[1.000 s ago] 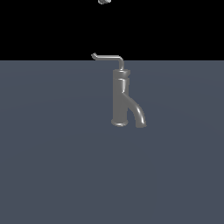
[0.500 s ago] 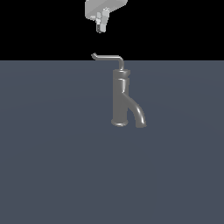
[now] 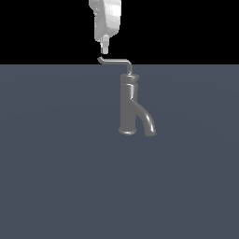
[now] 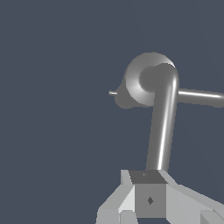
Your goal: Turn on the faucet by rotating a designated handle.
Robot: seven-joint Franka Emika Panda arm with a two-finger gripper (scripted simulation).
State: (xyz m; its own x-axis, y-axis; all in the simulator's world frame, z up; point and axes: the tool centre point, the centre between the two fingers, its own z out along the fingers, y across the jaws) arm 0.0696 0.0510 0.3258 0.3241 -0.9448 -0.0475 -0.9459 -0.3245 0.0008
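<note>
The grey faucet (image 3: pixel 128 105) stands upright on the dark floor, its thick spout (image 3: pixel 147 122) curving down toward the exterior view's right. The thin bent handle (image 3: pixel 115 60) rises from the top cap and runs to the exterior view's left, ending in an upturned tip. My gripper (image 3: pixel 105 48) hangs just above that tip, fingers together and holding nothing; I cannot tell if it touches. In the wrist view the handle (image 4: pixel 161 127) runs from the faucet's top (image 4: pixel 146 78) to my gripper (image 4: pixel 146 186).
The faucet stands on a flat dark grey-blue floor (image 3: pixel 56 177). Nothing else shows around it. The white hand body (image 3: pixel 106 18) reaches up out of the exterior view's top edge.
My gripper has come down from the top edge of the exterior view to just above the handle's tip. The faucet and handle have not moved.
</note>
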